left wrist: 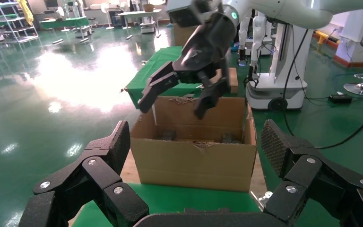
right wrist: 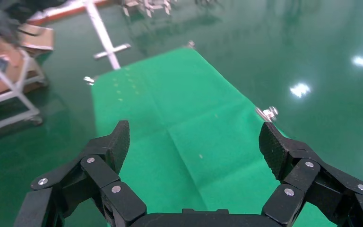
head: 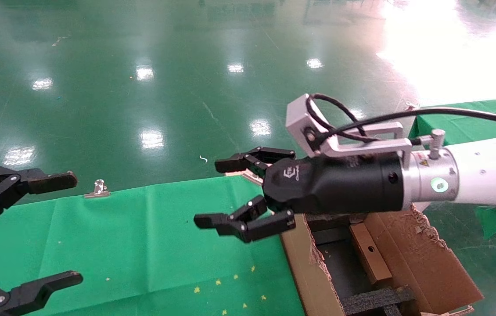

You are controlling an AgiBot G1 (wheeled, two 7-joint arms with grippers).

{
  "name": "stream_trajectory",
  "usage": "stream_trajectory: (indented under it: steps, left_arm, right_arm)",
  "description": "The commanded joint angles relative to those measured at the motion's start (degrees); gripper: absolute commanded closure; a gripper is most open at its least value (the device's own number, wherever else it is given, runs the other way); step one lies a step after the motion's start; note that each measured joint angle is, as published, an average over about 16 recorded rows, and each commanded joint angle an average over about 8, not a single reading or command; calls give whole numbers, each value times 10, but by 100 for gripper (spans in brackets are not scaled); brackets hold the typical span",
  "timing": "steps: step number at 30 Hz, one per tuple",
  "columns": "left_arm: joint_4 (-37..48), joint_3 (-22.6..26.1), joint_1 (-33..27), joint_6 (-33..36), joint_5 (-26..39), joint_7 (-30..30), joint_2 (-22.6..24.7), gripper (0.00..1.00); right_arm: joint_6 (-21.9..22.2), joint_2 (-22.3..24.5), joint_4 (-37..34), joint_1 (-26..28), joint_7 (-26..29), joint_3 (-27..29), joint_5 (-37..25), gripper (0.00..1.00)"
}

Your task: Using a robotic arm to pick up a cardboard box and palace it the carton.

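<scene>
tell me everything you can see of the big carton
The carton is a large brown corrugated box standing open-topped on the green-covered table's right end. Its flap edges are ragged and torn. Inside lie black foam blocks and the small cardboard box. The right gripper, fingers spread and empty, hangs just above its far-left corner without touching it. In the left wrist view its plain front wall faces the camera.

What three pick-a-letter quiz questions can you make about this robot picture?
1. Where is the cardboard box? A) in the carton B) on the floor C) on a shelf
2. What colour is the cloth? A) red B) green C) blue
3. How is the right gripper? A) open B) shut on the box C) shut, empty
Answers: 1 A, it lies between the carton's flaps; 2 B, plainly green; 3 A, spread wide, nothing held. The left gripper hangs open too.
</scene>
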Motion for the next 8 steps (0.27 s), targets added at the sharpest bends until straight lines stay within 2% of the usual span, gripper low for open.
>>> stream_trajectory:
  steps: [1,8]
  left_arm:
    - [0,0,0,0,0,0,0,0]
    - [0,0,0,0,0,0,0,0]
  right_arm:
    - [-16,-3,-2,-17,-25,24,12,0]
    - [-57,-9,-6,-61,-91,86,42,0]
